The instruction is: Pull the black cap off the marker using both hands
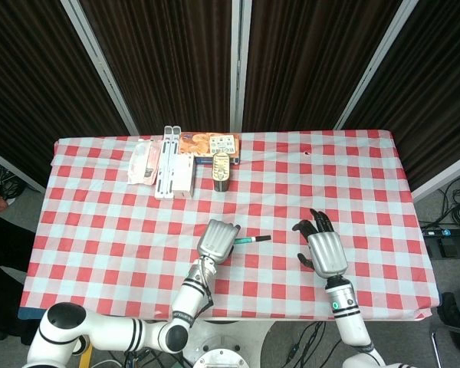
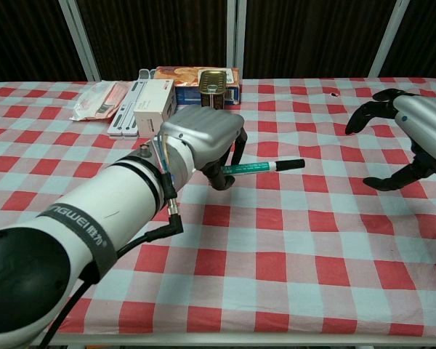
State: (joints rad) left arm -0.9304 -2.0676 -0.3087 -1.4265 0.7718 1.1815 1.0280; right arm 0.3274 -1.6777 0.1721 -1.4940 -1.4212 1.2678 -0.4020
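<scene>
My left hand (image 1: 218,241) (image 2: 203,142) grips the green barrel of a marker (image 2: 260,167) (image 1: 249,240) and holds it off the tablecloth. The marker points to the right with a white collar and its black cap (image 2: 292,164) (image 1: 264,238) at the free end. My right hand (image 1: 320,247) (image 2: 414,131) is open, fingers spread, a short way to the right of the cap and not touching it.
At the back left of the checked table (image 1: 353,176) lie a white box (image 1: 181,175), a white stand (image 1: 167,157), a pink packet (image 1: 143,162), a printed carton (image 1: 209,143) and a brass-coloured tin (image 1: 222,169). Window frames and dark curtains stand behind.
</scene>
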